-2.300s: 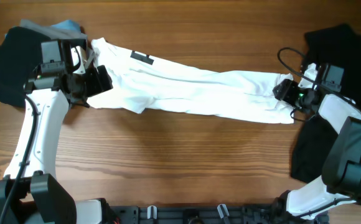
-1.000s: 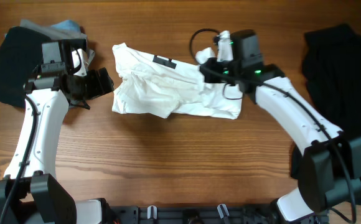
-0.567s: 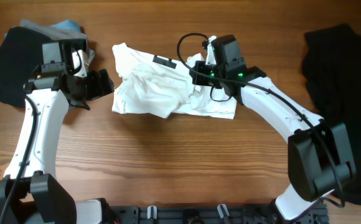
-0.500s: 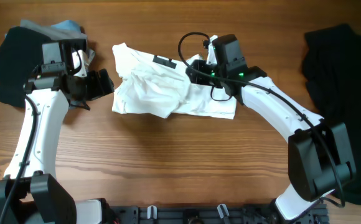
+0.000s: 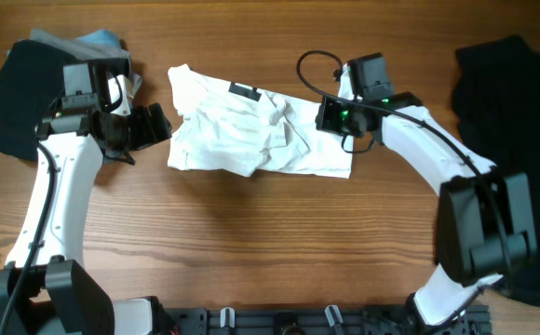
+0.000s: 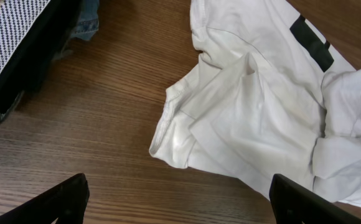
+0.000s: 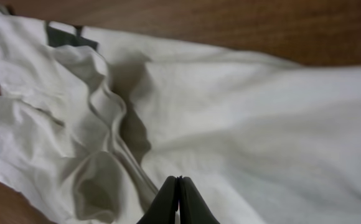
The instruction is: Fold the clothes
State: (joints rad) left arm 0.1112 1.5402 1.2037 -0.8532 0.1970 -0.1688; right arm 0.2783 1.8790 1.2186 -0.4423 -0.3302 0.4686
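The white T-shirt (image 5: 251, 140) lies bunched in a short heap at the table's upper middle, with a black printed mark (image 5: 244, 91) near its top edge. My right gripper (image 5: 322, 116) hovers over the shirt's right part, shut, with nothing between its fingertips (image 7: 178, 182); creased white cloth (image 7: 261, 124) fills that wrist view. My left gripper (image 5: 162, 123) stands open just left of the shirt, not touching it. Its two fingers (image 6: 65, 199) sit at the bottom corners of the left wrist view, with the shirt's folded sleeve (image 6: 255, 112) ahead. A large black garment (image 5: 507, 93) lies at the far right.
At the upper left is a pile of a black cloth (image 5: 9, 93), blue fabric (image 5: 102, 39) and a checked fabric (image 6: 6, 31). More black cloth (image 5: 465, 223) hangs off the lower right. Bare wood (image 5: 270, 242) runs along the front.
The right gripper carried the stretched shirt's right end leftward over the rest, opened to let it go, then drew back right and shut. The left arm stayed still.
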